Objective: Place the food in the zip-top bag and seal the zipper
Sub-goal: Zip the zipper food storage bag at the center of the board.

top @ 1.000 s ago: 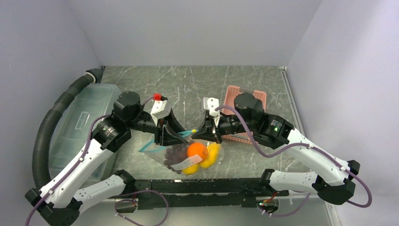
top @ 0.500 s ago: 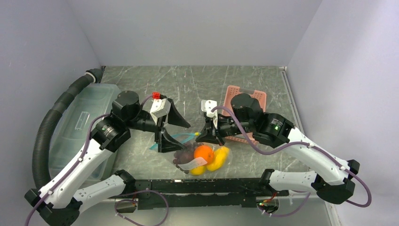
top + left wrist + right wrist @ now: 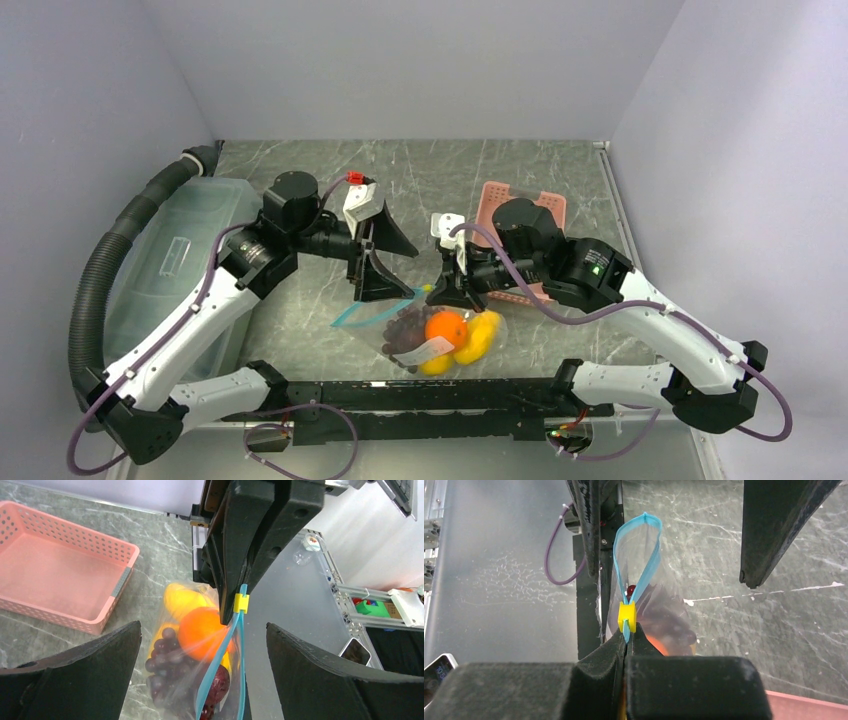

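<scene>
A: Which step is in hand?

B: Sealing, by the look of it. The food (image 3: 447, 328) lies inside the zip-top bag (image 3: 372, 318) hanging above the tabletop (image 3: 450, 180), between the arms. The right claw (image 3: 626, 642) is pressed together on the zipper (image 3: 616, 565) just behind the yellow slider (image 3: 627, 614). Beyond it the teal strips gape in a loop.

A: And the left claw (image 3: 385, 262)?

B: Spread wide above the bag's open end, holding nothing. It likely needs to pinch the slider and draw it along.

A: The room?

B: Grey marbled top, pale walls, and a pink basket (image 3: 545, 205) behind the right arm.
</scene>
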`<control>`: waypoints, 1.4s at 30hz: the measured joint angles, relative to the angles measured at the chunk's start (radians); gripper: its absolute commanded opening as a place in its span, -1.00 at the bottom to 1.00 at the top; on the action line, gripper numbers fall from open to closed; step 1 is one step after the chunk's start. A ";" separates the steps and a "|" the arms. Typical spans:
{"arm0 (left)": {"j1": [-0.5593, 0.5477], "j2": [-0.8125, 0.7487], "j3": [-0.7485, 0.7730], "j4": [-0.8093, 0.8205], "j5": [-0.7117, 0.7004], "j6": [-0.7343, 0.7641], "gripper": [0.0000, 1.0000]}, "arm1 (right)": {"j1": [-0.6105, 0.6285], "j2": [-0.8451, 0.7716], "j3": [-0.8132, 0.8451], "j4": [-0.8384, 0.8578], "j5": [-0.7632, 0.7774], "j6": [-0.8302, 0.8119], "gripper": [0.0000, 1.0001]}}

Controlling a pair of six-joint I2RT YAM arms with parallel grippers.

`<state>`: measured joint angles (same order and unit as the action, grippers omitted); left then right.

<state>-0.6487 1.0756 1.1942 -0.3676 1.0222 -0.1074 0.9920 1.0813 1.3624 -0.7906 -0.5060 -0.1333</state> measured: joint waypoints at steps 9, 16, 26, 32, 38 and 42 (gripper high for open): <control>0.000 -0.005 -0.018 0.072 0.000 -0.064 0.99 | 0.000 0.000 0.002 -0.032 0.005 0.025 -1.00; 0.000 -0.020 -0.056 0.125 -0.009 -0.082 0.74 | 0.000 0.000 0.002 -0.031 0.008 0.058 -1.00; 0.000 -0.020 -0.067 0.196 0.002 -0.107 0.44 | 0.000 0.060 0.035 -0.028 0.023 0.138 -1.00; 0.000 -0.020 -0.082 0.206 0.008 -0.116 0.36 | 0.000 0.091 0.085 -0.028 0.045 0.192 -1.00; 0.000 -0.021 -0.084 0.206 0.010 -0.116 0.13 | 0.000 0.112 0.120 -0.029 0.061 0.220 -1.00; 0.000 -0.026 -0.084 0.203 0.010 -0.115 -0.01 | 0.000 0.127 0.126 -0.031 0.064 0.230 -1.00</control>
<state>-0.6491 1.0492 1.1103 -0.1650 1.0325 -0.2226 0.9920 1.2087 1.4887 -0.8211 -0.4423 0.0963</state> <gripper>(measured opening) 0.530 0.010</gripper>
